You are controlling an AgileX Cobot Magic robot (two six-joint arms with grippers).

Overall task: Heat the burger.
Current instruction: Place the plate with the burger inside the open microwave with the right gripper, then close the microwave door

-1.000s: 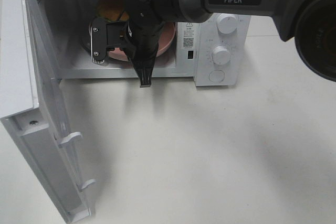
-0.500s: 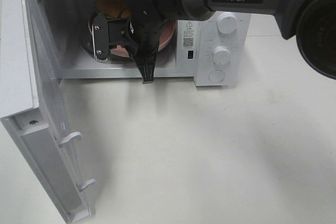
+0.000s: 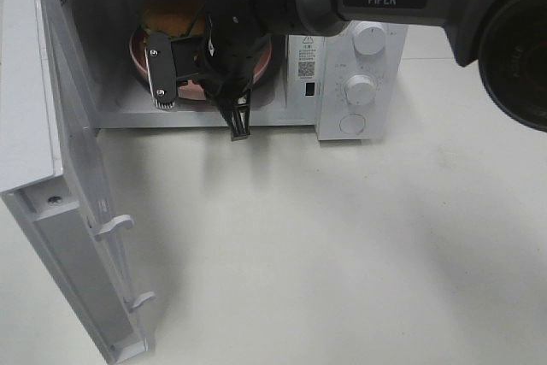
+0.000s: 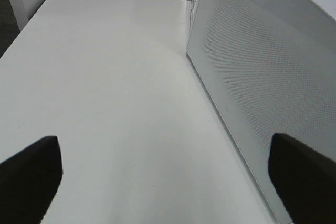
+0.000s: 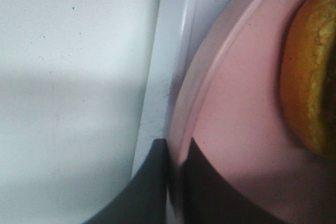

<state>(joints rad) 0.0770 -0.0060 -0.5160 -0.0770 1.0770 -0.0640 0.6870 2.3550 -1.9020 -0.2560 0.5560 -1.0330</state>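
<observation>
The burger [image 3: 167, 13] sits on a pink plate [image 3: 137, 55] inside the open microwave [image 3: 359, 6], mostly hidden by my right arm. My right gripper [image 3: 237, 120] reaches into the oven opening from the right. It is shut on the plate's front rim by the sill. In the right wrist view its dark fingers [image 5: 152, 187] pinch the plate [image 5: 236, 103] edge, and the burger [image 5: 310, 87] bun shows at the side. My left gripper [image 4: 168, 182] is open and empty over bare table beside the microwave door [image 4: 252, 77]. It is out of the high view.
The microwave door [image 3: 77, 211] swings wide open toward the front left, with its latches [image 3: 115, 226] sticking out. The control knobs [image 3: 361, 90] are on the oven's right panel. White tabletop [image 3: 342, 254] lies in front.
The plate with the burger has shifted a little left and deeper into the microwave, carried by my right gripper, whose wrist has turned slightly. The left gripper stays open.
</observation>
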